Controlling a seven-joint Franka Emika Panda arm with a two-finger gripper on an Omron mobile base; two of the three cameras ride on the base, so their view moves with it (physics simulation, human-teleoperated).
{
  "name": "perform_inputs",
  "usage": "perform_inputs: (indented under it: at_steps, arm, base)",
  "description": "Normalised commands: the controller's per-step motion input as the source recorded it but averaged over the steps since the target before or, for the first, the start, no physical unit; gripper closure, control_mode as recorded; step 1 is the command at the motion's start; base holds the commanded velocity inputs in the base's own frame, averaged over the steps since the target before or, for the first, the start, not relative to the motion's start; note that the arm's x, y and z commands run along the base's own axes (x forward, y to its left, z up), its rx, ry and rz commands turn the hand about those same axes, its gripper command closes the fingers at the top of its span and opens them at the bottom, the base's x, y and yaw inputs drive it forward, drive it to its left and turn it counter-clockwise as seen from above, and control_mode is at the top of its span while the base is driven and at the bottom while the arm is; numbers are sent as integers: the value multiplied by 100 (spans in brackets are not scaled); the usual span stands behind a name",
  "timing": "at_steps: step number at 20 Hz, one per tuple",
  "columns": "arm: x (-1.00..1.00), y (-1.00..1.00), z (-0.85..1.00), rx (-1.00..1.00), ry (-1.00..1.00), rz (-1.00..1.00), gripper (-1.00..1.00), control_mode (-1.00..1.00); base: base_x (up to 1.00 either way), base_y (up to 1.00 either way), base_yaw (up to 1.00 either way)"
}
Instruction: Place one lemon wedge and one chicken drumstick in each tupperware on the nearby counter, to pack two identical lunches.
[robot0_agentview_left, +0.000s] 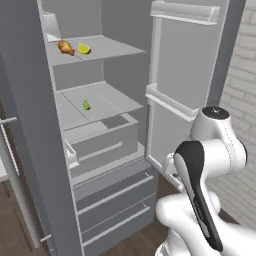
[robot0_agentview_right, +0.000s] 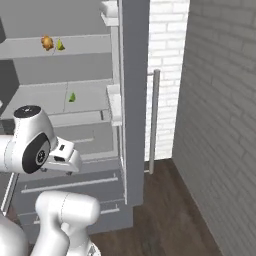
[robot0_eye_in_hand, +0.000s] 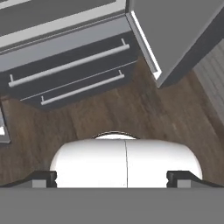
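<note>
Chicken drumstick on top fridge shelf, beside a lemon wedge; second wedge one shelf down. Pincer low over floor, far below, fingers wide apart, tips cut off.

Flat, even rendered light falls over all three views, with no visible lamp and no glare. The open fridge interior is mid-grey and rather dim; its shelves read paler than the back wall, and a soft darker patch lies under the upper shelf. The drumstick and lemon wedges stand out as the only saturated colours and cast barely any shadow. The brick wall is brighter in the left base view than in the right. The arm shows smooth soft shading. Everything is low-resolution and slightly soft, with jagged edges along the drawer handles. Straight lines stay straight at the borders.
</note>
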Motion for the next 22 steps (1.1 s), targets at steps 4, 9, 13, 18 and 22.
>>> perform_inputs:
  at_steps: [4,9,13,18,22]
  arm:
    - [0,0,0,0,0,0,-100,100]
    - [0,0,0,0,0,0,-100,100]
    - [0,0,0,0,0,0,-100,100]
    - [0,0,0,0,0,0,-100,100]
    - [0,0,0,0,0,0,-100,100]
  base:
    - [39,0,33]
    - [65,0,34]
    - [76,-3,25]
    - [70,-14,19]
    - [54,-25,9]
